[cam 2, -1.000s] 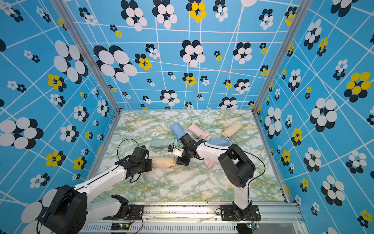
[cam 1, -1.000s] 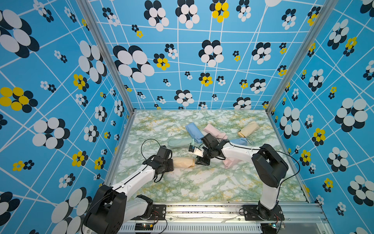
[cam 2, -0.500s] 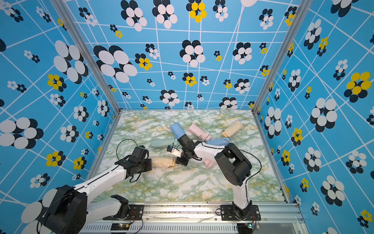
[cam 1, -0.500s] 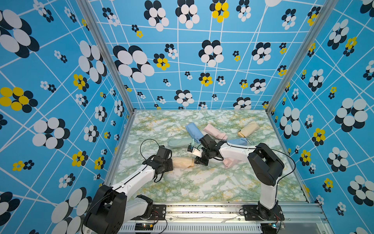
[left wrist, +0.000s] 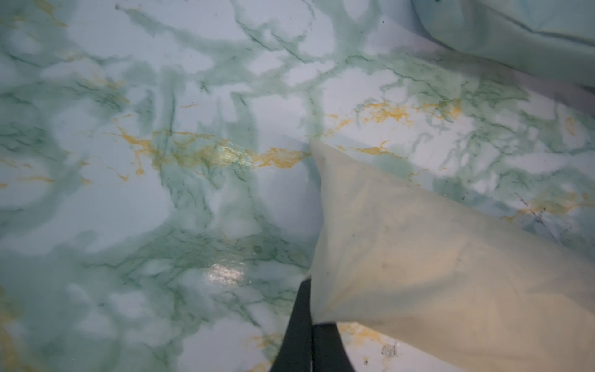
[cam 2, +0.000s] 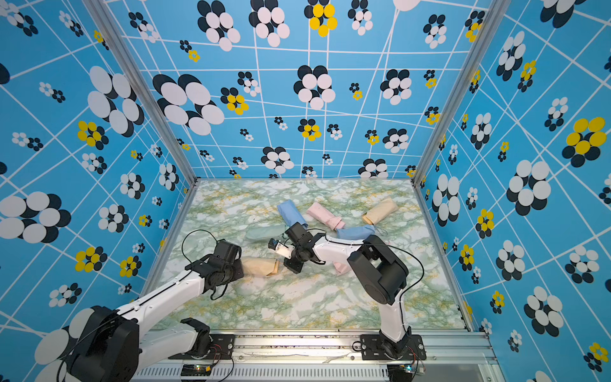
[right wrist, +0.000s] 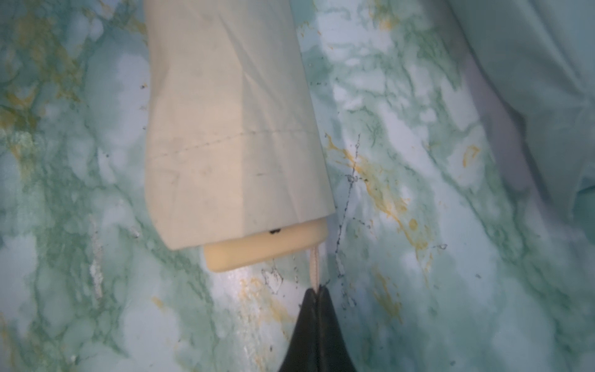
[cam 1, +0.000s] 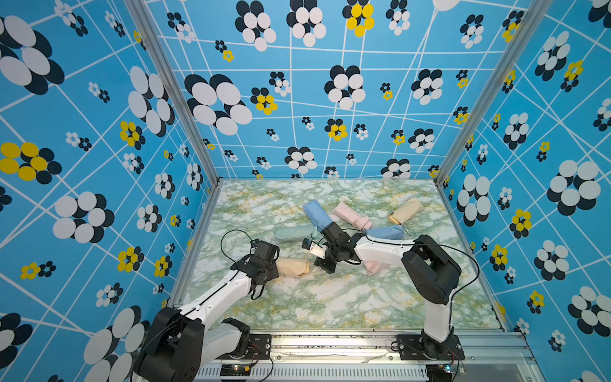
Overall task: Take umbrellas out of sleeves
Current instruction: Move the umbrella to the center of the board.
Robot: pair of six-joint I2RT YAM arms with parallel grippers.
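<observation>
Left of centre in both top views, the closed end of the beige sleeve (cam 1: 292,267) is pinched by the left gripper (left wrist: 310,319). At the sleeve's mouth the umbrella handle (right wrist: 257,249) is exposed, and its thin wrist cord (right wrist: 315,267) seems clamped by the right gripper (right wrist: 317,294). Under a sharp pull, the cord could be slipped or the fabric corner lost.
</observation>
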